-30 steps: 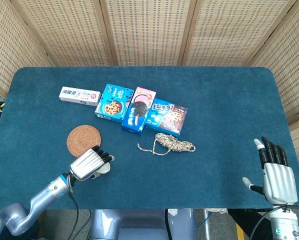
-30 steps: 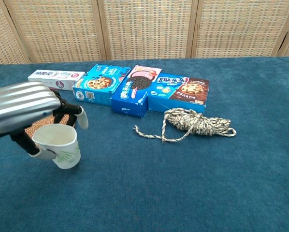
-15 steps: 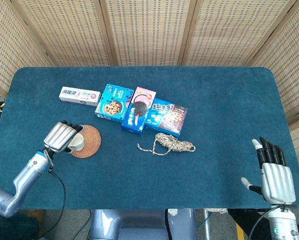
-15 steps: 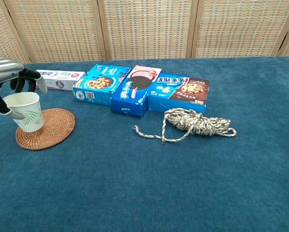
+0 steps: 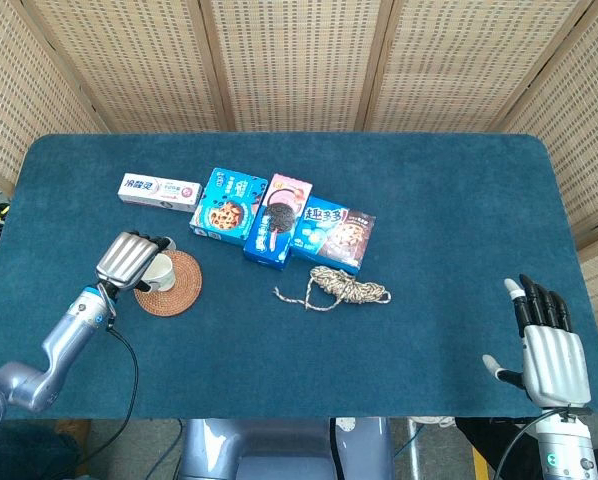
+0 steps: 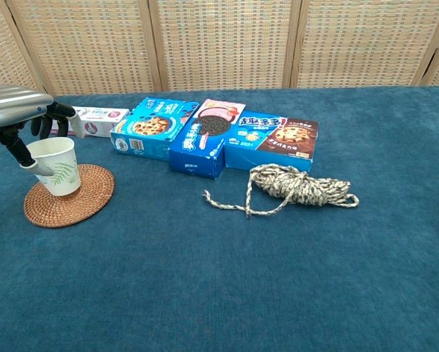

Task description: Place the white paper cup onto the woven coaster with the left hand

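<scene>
Blue table (image 6: 278, 279), cup (image 6: 56, 166) between fingers (image 6: 67, 120)

At the left edge of the frame, the left hand (image 6: 17, 110) is gripping the white paper cup (image 6: 56, 166) from the left side, its dark fingers (image 6: 58, 111) curling around the rim. The cup, printed with a green leaf, is standing upright on the woven coaster (image 6: 69, 196), toward that mat's left side. The coaster is lying on the blue table (image 6: 278, 271). Behind the hand, a toothpaste box (image 6: 102, 120) is lying flat, partly hidden. To its right, three snack boxes are sitting side by side: a blue cookie box (image 6: 153, 127), an Oreo box (image 6: 206, 136) and a chocolate-chip cookie box (image 6: 272, 144). Just below them, right of centre, a coil of rope (image 6: 296, 185) is lying with one loose end trailing left.
</scene>
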Controlling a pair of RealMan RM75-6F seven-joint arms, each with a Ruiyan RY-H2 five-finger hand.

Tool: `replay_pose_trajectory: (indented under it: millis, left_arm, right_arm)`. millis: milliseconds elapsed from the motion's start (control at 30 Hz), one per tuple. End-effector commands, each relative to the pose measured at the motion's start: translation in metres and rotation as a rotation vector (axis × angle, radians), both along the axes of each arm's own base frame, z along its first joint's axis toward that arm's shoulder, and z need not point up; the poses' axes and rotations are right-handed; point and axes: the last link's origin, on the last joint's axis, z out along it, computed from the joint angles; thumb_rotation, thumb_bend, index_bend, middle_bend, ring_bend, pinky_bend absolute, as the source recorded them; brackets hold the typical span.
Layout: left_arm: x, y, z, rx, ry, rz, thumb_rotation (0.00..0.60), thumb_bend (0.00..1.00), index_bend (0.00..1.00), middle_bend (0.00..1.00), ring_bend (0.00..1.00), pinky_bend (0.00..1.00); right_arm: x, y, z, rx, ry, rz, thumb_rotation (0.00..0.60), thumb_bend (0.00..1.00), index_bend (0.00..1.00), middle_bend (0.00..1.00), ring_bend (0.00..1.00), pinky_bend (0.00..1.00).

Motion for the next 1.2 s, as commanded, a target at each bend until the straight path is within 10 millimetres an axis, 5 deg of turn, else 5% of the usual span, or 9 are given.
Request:
replay_pose_trajectory:
  millis: [33,233,333,600,800,900,1033,1200]
  left_arm:
    - [0.002,-0.001,-0.003,-0.007,0.004,-0.007,0.600,0.03,0.31,0.44,0.46,0.44]
    - [0.002,-0.003,-0.007,-0.025,0.060,-0.020,0.600,0.00,0.05,0.14,0.21,0.37]
    - [0.003,-0.005,-0.007,-0.043,0.075,-0.013,0.600,0.00,0.00,0.05,0.15,0.34]
    - [0.002,-0.012,0.009,-0.037,0.052,-0.010,0.600,0.00,0.00,0.00,0.02,0.22]
    - [-0.008,-0.027,0.047,0.022,-0.072,0.014,0.600,0.00,0.00,0.00,0.00,0.01]
    - [-0.021,-0.038,0.070,0.077,-0.128,0.025,0.600,0.00,0.00,0.00,0.00,0.00]
    - [-0.047,-0.065,0.097,0.193,-0.197,0.059,0.600,0.00,0.00,0.00,0.00,0.00]
    - [-0.070,-0.105,0.108,0.273,-0.226,0.122,0.600,0.00,0.00,0.00,0.00,0.00]
  right_arm:
    - [0.000,0.000,0.000,-0.001,-0.001,0.000,0.600,0.00,0.04,0.00,0.00,0.00]
    - [-0.001,0.001,0.002,-0.004,-0.003,-0.001,0.600,0.00,0.04,0.00,0.00,0.00]
    - [-0.001,0.001,0.002,-0.006,-0.004,-0.001,0.600,0.00,0.04,0.00,0.00,0.00]
    - [0.001,0.002,0.003,-0.008,-0.007,0.004,0.600,0.00,0.04,0.00,0.00,0.00]
    - [0.002,0.003,0.005,-0.012,-0.014,0.010,0.600,0.00,0.04,0.00,0.00,0.00]
    - [0.003,0.005,0.006,-0.013,-0.019,0.012,0.600,0.00,0.04,0.00,0.00,0.00]
    - [0.003,0.006,0.008,-0.015,-0.027,0.012,0.600,0.00,0.04,0.00,0.00,0.00]
    - [0.004,0.007,0.009,-0.016,-0.038,0.020,0.600,0.00,0.03,0.00,0.00,0.00]
